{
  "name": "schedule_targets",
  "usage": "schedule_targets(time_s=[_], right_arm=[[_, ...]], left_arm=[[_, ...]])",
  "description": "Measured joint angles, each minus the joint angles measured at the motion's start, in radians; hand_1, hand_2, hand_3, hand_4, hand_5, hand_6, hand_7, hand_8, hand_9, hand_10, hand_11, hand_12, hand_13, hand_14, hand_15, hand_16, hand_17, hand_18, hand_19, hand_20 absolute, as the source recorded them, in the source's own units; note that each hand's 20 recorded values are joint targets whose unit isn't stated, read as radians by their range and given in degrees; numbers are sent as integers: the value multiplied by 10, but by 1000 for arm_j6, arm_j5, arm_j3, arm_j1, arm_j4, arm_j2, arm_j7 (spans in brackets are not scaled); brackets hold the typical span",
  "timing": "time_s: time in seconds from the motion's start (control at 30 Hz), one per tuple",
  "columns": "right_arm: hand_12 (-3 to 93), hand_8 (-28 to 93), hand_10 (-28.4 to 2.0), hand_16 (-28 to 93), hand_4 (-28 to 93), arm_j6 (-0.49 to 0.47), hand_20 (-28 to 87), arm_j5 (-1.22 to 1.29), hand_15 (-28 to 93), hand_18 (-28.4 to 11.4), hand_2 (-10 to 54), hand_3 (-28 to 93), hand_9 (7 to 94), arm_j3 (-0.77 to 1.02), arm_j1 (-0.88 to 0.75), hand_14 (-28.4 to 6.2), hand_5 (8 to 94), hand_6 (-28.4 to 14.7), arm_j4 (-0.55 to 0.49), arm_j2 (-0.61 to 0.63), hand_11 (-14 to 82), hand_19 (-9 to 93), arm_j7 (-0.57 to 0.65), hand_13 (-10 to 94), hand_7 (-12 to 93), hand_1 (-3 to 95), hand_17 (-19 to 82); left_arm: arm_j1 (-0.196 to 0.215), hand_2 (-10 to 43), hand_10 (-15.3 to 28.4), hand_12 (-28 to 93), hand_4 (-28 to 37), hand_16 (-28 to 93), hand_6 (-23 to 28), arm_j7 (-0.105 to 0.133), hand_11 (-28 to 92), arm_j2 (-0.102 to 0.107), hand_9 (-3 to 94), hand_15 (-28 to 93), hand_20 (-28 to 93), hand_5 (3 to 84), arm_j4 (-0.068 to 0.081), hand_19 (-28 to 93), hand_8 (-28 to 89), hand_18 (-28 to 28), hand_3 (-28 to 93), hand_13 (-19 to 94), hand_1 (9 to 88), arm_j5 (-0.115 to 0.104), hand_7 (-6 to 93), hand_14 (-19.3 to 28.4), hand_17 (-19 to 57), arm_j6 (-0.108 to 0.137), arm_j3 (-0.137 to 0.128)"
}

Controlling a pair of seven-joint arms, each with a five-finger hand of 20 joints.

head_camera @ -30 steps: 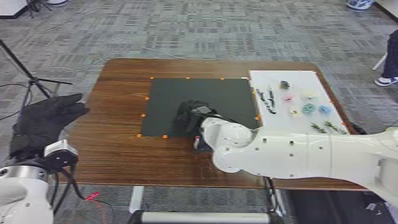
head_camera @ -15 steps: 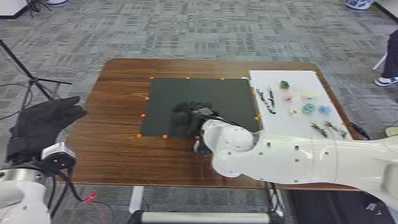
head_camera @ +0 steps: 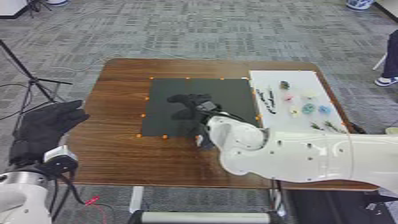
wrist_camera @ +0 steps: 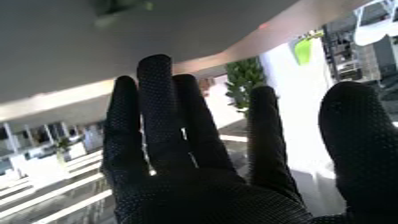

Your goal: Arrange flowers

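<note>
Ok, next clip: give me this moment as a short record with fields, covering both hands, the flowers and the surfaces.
Right hand: above the black mat, fingers straight and apart
Held by right hand: nothing visible
Left hand: beyond the table's left edge, open
Flowers: pink, teal and blue among them, lying on the white sheet
Greenery: near end of the sheet
Black mat: on the table, bordered by small orange marks
White sheet: right side of the wooden table
</note>
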Motion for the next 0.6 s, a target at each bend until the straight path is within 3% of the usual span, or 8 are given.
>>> schedule_targets(time_s=[0.1, 0.37, 0.6], right_arm=[[140, -170, -187, 71, -238, -29, 191, 8, 689, -284, 114, 831, 420, 7, 0, -252, 295, 50, 6, 12, 172, 695, -6, 372, 201, 161, 71], [135, -160, -166, 85, -239, -246, 203, 121, 686, -284, 138, 840, 432, 76, -36, -253, 310, 37, 88, 25, 162, 696, -97, 396, 188, 138, 81], [135, -156, -192, 96, -237, -287, 224, 133, 693, -284, 144, 836, 440, 99, -32, -257, 318, 35, 97, 30, 158, 712, -87, 426, 183, 123, 94]], left_arm=[[2, 48, 219, 122, -207, -111, 148, 2, 437, 0, 490, 616, 122, 565, 0, 471, -110, 179, 865, 354, 265, -1, 206, 246, -47, 2, 1], [6, 48, 219, 121, -207, -110, 148, 9, 437, 0, 491, 616, 123, 565, 0, 472, -111, 179, 866, 356, 264, -2, 206, 245, -47, 5, 2], [5, 50, 219, 121, -207, -110, 148, 9, 438, 0, 491, 616, 123, 565, 0, 472, -111, 179, 865, 355, 265, -1, 206, 246, -47, 5, 5]])
